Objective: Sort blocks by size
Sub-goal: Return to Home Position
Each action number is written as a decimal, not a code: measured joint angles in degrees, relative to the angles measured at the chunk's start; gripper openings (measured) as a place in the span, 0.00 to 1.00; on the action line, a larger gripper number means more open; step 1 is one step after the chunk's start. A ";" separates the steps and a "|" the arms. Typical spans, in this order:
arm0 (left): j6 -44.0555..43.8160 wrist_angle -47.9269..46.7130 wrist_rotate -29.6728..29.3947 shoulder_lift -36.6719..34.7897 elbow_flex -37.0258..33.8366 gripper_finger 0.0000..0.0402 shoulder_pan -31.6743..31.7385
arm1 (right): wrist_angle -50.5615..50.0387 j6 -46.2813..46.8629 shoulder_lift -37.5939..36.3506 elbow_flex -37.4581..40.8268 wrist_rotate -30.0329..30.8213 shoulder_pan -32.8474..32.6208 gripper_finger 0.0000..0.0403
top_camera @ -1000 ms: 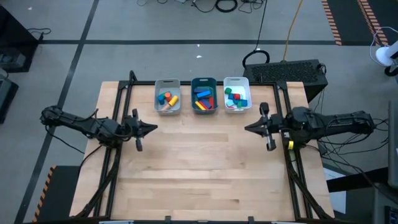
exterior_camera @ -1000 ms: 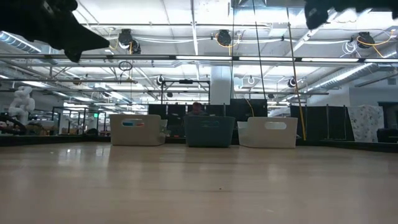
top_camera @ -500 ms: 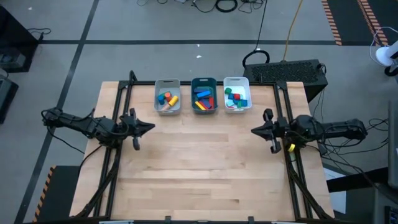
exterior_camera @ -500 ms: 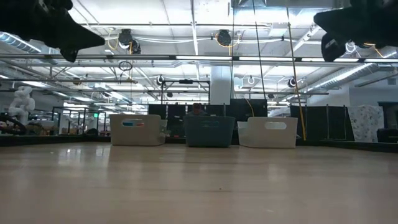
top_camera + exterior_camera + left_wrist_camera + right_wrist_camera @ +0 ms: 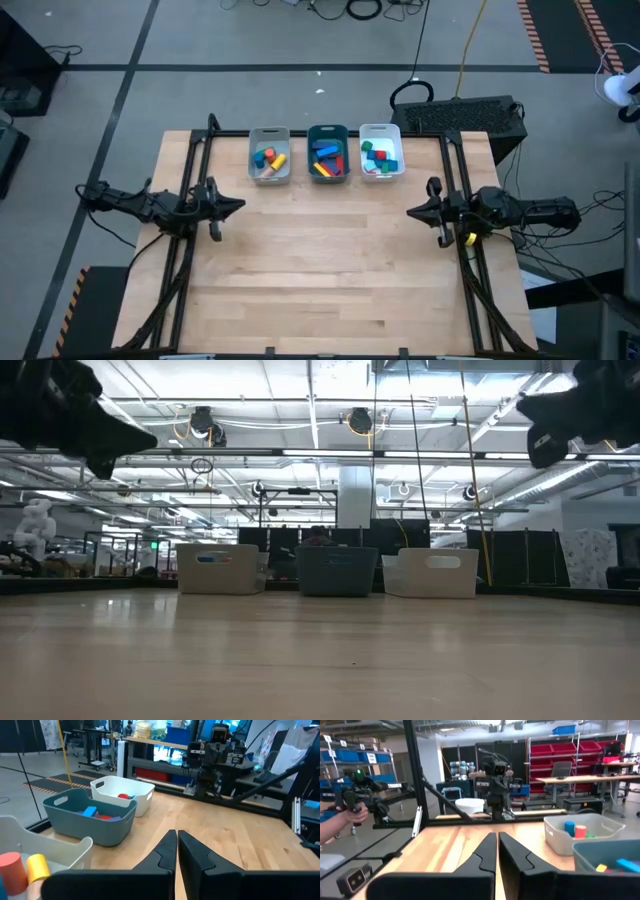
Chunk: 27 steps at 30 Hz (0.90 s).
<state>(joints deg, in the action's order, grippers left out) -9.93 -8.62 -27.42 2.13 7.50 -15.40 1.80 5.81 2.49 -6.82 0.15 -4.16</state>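
Near part: light wooden table [image 5: 330, 290], plain plank top. At mid-depth the left gripper [image 5: 238, 206] hovers over the table's left edge, pointing inward. Its fingers [image 5: 166, 852] are pressed together with only a hairline slit, gripping nothing. The right gripper [image 5: 411, 212] hovers over the right edge, facing inward, with fingers [image 5: 512, 855] closed up the same way and nothing held. The two grippers are well apart.

At the far edge, three rectangular plastic trays sit in a row, just beside each other: grey tray [image 5: 251, 155] left, teal tray [image 5: 309, 150] middle, white tray [image 5: 381, 127] right. The small coloured wooden blocks [image 5: 268, 158] all lie inside the trays:
- Grey: orange, blue and yellow pieces.
- Teal: blue, red and yellow bars.
- White: green, red and blue pieces.

Beyond the table, in the right wrist view, a person's hand [image 5: 352, 814] grips a dark handle.
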 joint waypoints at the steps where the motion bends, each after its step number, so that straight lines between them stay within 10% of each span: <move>1: 0.00 -0.46 0.00 -0.89 -0.52 0.05 0.00 | 0.41 0.00 0.02 0.82 0.01 0.00 0.00; 27: 0.01 -2.21 3.45 -2.06 -2.92 0.05 -3.33 | -0.61 -1.29 -2.34 6.00 -1.93 -0.07 0.00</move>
<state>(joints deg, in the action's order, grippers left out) -9.93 -10.83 -23.97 0.08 4.58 -18.73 1.19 4.52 0.14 -0.82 -1.78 -4.23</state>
